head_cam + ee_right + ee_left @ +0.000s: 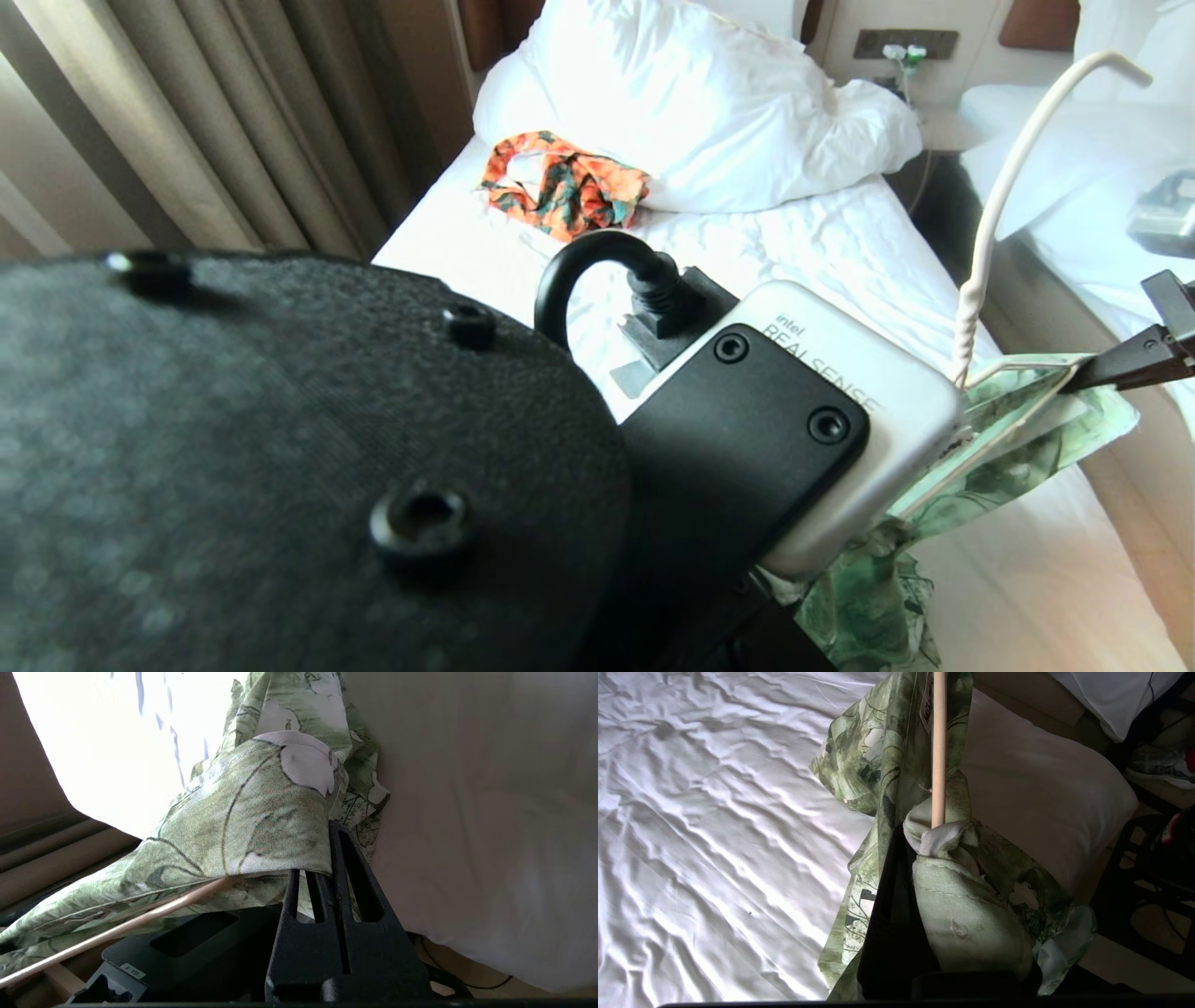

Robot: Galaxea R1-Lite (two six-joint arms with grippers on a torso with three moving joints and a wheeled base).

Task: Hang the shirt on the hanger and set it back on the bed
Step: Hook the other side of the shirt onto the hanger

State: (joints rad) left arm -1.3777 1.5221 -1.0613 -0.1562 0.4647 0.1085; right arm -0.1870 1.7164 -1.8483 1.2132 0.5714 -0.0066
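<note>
Single bed (pixel 822 252) with wrinkled white sheet, beige curtains (pixel 187 121) alongside. Above its edge: light green branch-print shirt (pixel 971 914) on thin cream wire hanger (pixel 1004 187), pinched by closed left gripper (pixel 920 858) and closed right gripper (pixel 327 858).

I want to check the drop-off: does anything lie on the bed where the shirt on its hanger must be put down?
Little does. The orange floral garment lies near the pillow, far from the shirt and hanger. The sheet of the bed beside the shirt looks bare. Both grippers are shut on shirt and hanger.
</note>
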